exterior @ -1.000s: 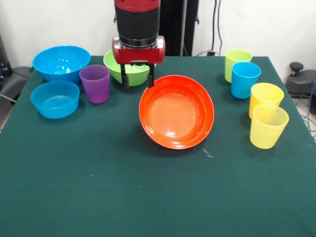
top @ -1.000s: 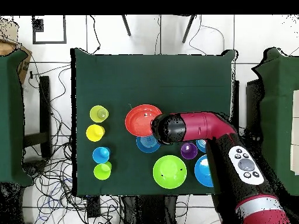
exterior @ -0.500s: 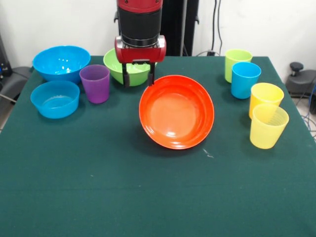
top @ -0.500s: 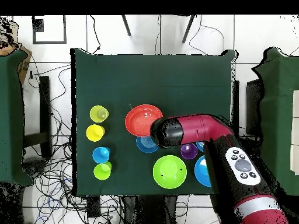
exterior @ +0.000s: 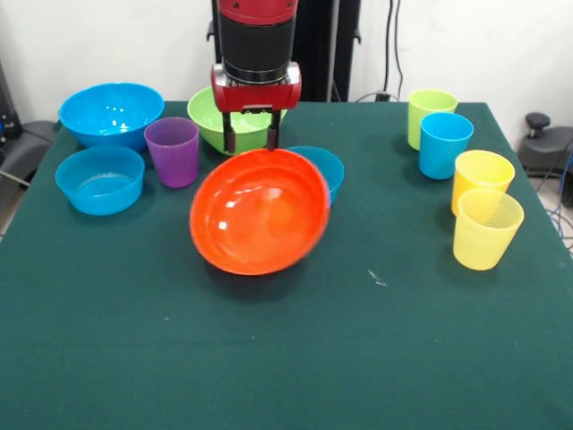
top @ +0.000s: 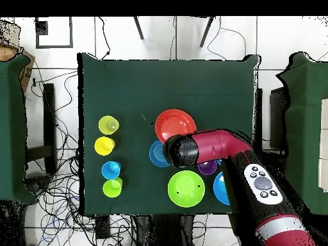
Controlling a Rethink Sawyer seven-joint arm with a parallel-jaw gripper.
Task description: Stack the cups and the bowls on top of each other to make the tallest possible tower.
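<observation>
A green-covered table (exterior: 269, 358) stands before a white wall with cables around it. Near the table's middle the orange bowl (exterior: 260, 211) is seen tipped on edge, its hollow facing the front camera, its far rim just under the gripper (exterior: 250, 139). The fingers (exterior: 271, 136) point straight down at that rim; they are open, so it is not pinched. A small blue bowl (exterior: 320, 167) shows just behind the orange one, probably meant as the tower's base, with the tilt a sign that the orange bowl is not seated on it.

Four bowls besides the orange are counted: the green bowl (exterior: 215, 115) behind the gripper, a large blue bowl (exterior: 111, 112) at the far corner, another small blue bowl (exterior: 99, 179) beside it, and the one mentioned. Five cups are counted: purple cup (exterior: 173, 150), green cup (exterior: 429, 112), blue cup (exterior: 444, 143), and two yellow cups (exterior: 483, 210) along the opposite edge.
</observation>
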